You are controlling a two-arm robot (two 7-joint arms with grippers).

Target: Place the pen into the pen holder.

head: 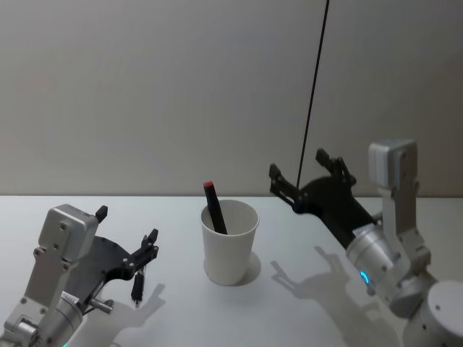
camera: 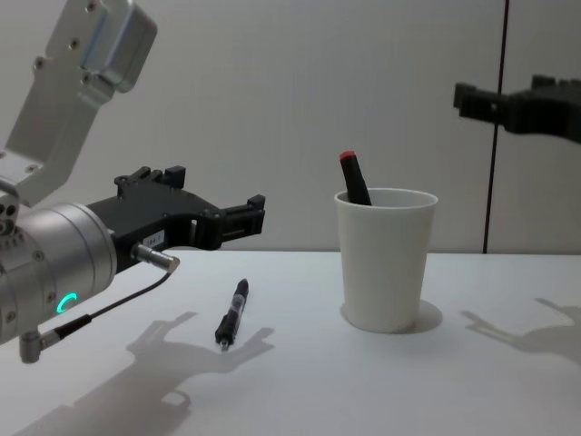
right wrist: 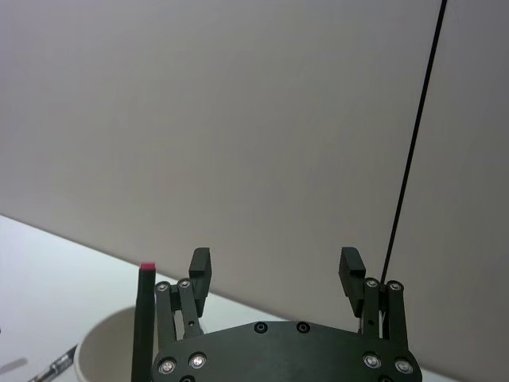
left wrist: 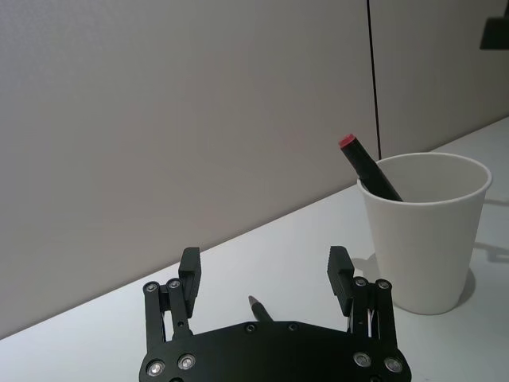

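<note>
Far left, raised above the table [head: 304, 307]: left gripper [head: 129, 225], fingers spread apart, nothing between them. Below its fingertips, flat on the table: a slim black pen [camera: 231, 313], not touched by the gripper, with the gripper's shadow around it. Next to the right, near the table's middle: the pen holder [head: 230, 249], a white paper cup, upright, well apart from the left gripper. Inside it, leaning against the left part of the rim: a red-capped pen [head: 214, 210], with a dark body and the capped end poking above the rim. Farther right and higher, past the cup: right gripper [head: 298, 165], held in the air, fingers wide apart, empty, clear of both cup and pen. Behind it, on the grey wall [head: 145, 87]: a thin black vertical line [head: 312, 94] running up out of view.
</note>
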